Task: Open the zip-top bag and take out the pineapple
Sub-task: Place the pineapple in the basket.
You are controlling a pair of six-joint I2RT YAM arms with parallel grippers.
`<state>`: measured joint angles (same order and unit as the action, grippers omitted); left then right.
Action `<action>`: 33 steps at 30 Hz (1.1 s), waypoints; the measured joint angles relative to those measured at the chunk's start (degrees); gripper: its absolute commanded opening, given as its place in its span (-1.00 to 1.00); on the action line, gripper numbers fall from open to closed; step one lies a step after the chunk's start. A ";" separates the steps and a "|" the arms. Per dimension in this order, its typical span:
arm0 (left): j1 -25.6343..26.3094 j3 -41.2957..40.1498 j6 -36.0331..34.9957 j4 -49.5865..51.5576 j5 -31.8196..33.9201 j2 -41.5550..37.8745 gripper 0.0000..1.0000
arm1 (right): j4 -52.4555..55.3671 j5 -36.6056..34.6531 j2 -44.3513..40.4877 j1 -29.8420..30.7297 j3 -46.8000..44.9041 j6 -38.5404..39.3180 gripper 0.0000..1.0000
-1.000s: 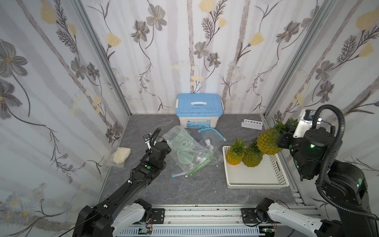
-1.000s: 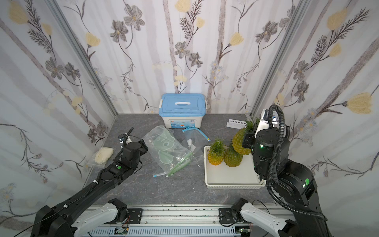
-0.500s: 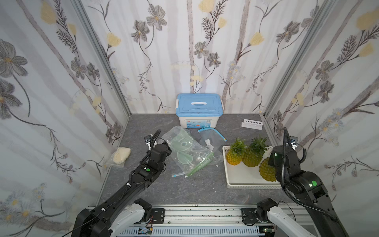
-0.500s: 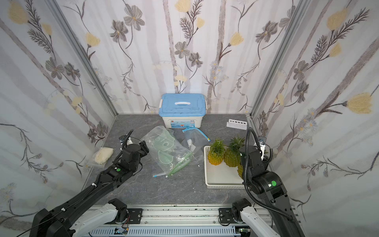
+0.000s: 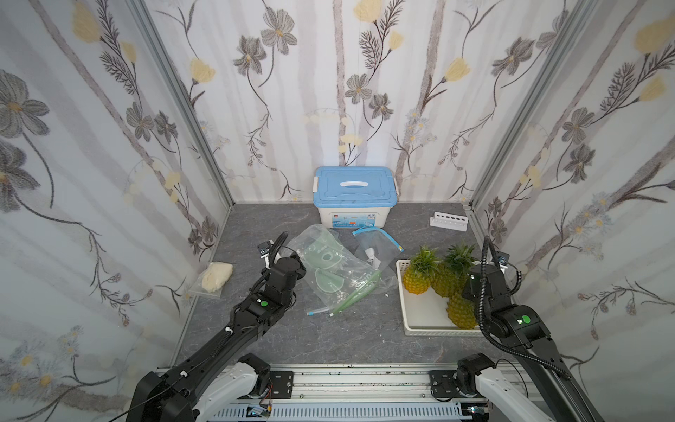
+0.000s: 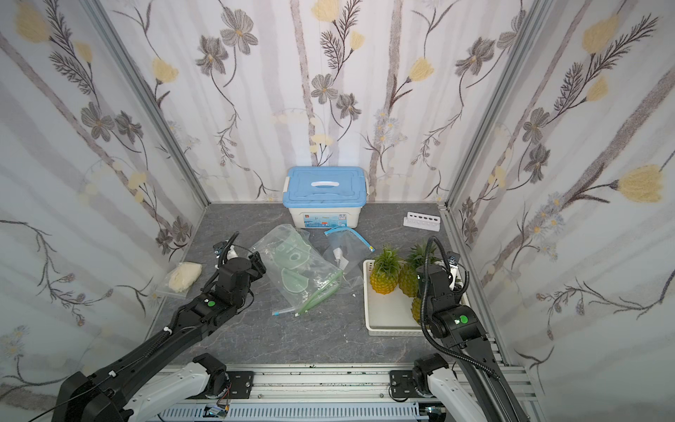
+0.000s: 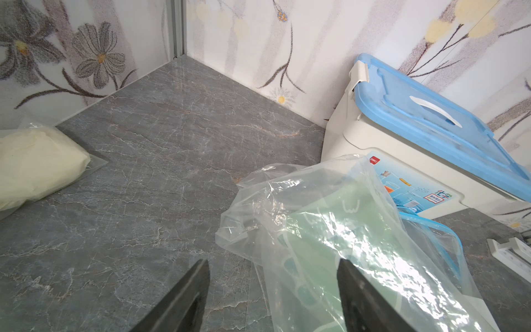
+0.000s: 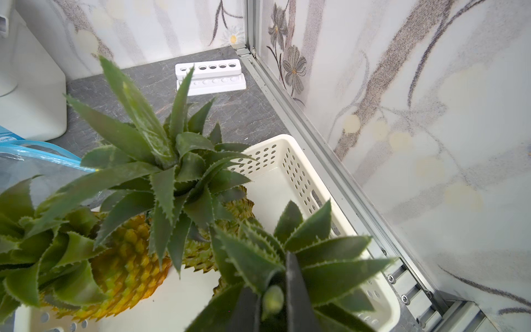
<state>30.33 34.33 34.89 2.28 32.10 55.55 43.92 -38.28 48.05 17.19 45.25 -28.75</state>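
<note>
**Grey stone table [image 5: 328, 339], floral walls: pineapple [image 5: 461, 310] out, going down in the tray [image 5: 431, 331]**

Pineapple's tilted at the tray's front-right corner. Crown is up in the R gripper [image 8: 273, 299], jaws pinched tight on a centre leaf. Can't tell if its base is down yet. Two other pineapples [image 5: 416, 283] stand upright just behind it.

Risk now, I'd say: thin leaf grip slips. Or it's released w/ the fruit leaning, and it rolls into the neighbours or over the low rim.

Zip-top bag [image 5: 328, 270] lies mid-table, green plastic pieces inside. L gripper [image 7: 272, 264] hovers at its edge, jaws wide apart, nothing pinched; could snag plastic if it moves.

Beyond: second bag [image 5: 376, 244], blue-lidded box [image 5: 356, 186] at back edge, tube rack [image 5: 448, 221] in back-right corner, pale packet [image 5: 216, 276] at left edge. Patterned panels on three sides.
</note>
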 measured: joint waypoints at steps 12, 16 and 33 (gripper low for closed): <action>0.11 -0.55 -0.20 0.00 0.90 -1.57 0.48 | -1.86 2.19 1.68 0.02 0.00 -1.88 -0.20; 0.11 -0.59 -0.24 0.00 0.92 -1.62 0.67 | -2.16 3.26 0.48 0.07 0.33 -2.89 0.32; -0.22 3.78 -7.32 -0.26 -0.24 2.05 1.00 | -3.78 1.79 -3.26 6.64 10.97 -0.63 0.99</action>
<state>30.11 38.11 27.57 2.02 31.86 57.60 40.14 -36.49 44.80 23.83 56.23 -29.39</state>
